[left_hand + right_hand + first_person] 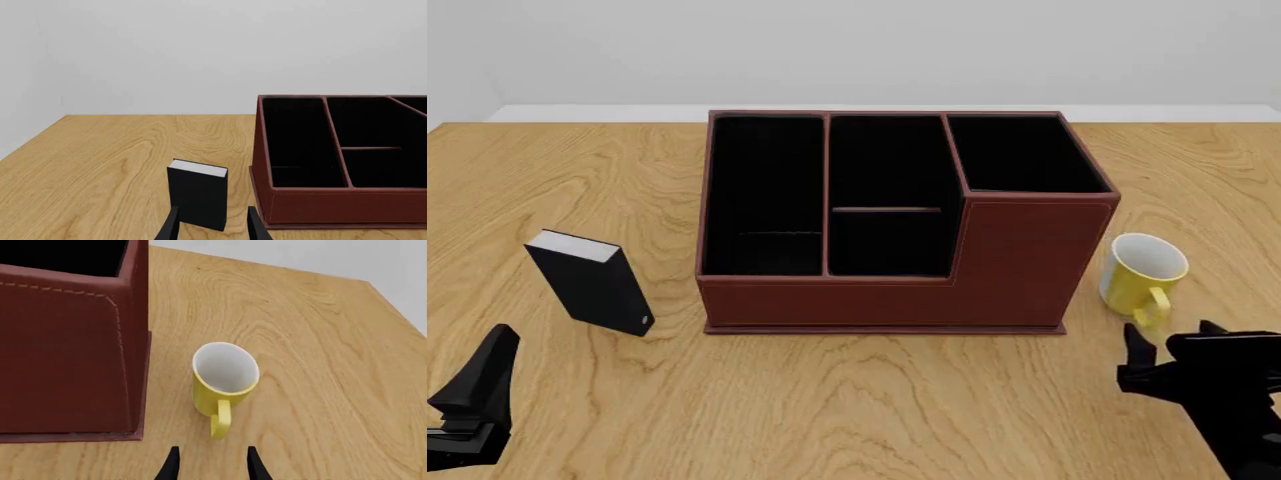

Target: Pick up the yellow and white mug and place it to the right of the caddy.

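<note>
Wood-grain table [868,400] under me: my left gripper [212,227] hangs with fingers parted and empty, a black block [590,280] just ahead of its tips. Center sits the caddy [894,225]. Just right of it stands the yellow and white mug [223,380], upright, handle toward my right gripper [212,465], whose spread, empty fingers stop short of it.

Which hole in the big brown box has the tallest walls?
The right compartment of the caddy, nearest the yellow and white mug. Its section rises above the other compartments.
</note>
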